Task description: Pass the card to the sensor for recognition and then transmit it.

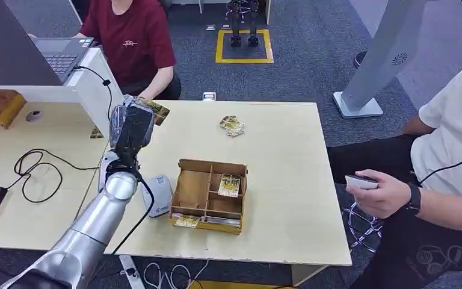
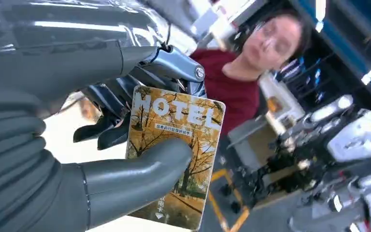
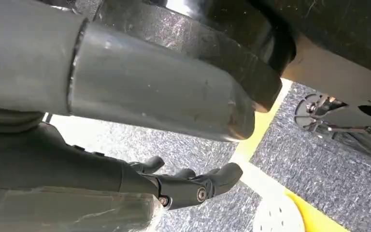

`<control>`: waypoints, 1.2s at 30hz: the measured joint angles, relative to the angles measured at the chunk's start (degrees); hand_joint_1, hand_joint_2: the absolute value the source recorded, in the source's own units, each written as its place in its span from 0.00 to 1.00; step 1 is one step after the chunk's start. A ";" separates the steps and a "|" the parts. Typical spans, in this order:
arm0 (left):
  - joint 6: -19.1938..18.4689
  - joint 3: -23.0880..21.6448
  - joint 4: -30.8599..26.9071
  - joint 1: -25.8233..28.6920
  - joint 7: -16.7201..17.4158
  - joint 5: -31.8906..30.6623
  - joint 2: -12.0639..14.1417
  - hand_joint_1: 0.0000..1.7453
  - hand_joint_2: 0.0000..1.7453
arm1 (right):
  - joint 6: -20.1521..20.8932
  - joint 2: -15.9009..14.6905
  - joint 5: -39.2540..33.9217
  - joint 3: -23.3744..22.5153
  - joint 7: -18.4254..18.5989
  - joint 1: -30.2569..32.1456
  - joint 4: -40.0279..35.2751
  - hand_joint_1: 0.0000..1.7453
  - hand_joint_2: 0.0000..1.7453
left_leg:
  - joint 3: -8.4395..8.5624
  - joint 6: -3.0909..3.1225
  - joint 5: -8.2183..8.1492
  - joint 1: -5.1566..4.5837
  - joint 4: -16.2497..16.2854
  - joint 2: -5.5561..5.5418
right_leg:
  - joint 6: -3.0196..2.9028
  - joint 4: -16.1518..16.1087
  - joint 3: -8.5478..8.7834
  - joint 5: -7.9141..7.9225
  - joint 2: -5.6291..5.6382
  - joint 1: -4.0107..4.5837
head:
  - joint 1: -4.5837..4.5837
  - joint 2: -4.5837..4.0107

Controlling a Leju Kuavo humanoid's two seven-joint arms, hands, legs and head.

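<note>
My left hand (image 1: 131, 126) is raised over the table's left part and pinches a yellow "HOTEL" card (image 2: 174, 154) between thumb and fingers; the card's edge (image 1: 156, 111) peeks out past the hand toward the person in red. Below the hand stands the small white and grey card sensor (image 1: 158, 195), beside the wooden box (image 1: 209, 194), with a clear gap up to the card. My right hand (image 3: 193, 186) hangs over the grey floor with its fingers loosely apart and nothing in them.
The divided wooden box holds several cards (image 1: 229, 185). Loose cards (image 1: 232, 126) lie farther back on the table (image 1: 289, 180). A person in red (image 1: 133, 42) sits behind a laptop (image 1: 61, 54); a person in white (image 1: 433, 156) sits at the right holding a phone. Black cables (image 1: 36, 168) lie left.
</note>
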 joint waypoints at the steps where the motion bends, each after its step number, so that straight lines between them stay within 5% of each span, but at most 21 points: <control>1: 0.40 0.00 0.11 -0.29 -0.17 -0.24 0.02 1.00 1.00 | 0.04 0.00 0.07 0.07 0.00 -0.06 0.00 0.00 0.00 | 0.00 0.00 0.00 0.00 0.00 0.00 | 0.00 0.00 0.00 0.00 0.00 0.00 | 0.00 0.00; 8: 5.03 -0.02 2.78 -1.88 0.85 -7.90 0.77 1.00 1.00 | 0.50 0.00 0.04 1.44 0.00 -0.23 -0.02 0.00 0.00 | -0.02 0.00 0.00 0.00 0.00 -0.01 | 0.00 0.00 -0.01 0.00 0.00 0.00 | 0.02 0.00; 36: 9.73 0.77 9.88 -2.97 2.14 -14.58 2.49 1.00 1.00 | 0.59 0.00 -0.63 4.22 0.15 -0.48 -0.04 0.00 0.00 | -0.04 -0.03 0.03 0.00 0.00 -0.01 | 0.00 0.01 -0.02 0.00 0.00 0.00 | 0.02 0.00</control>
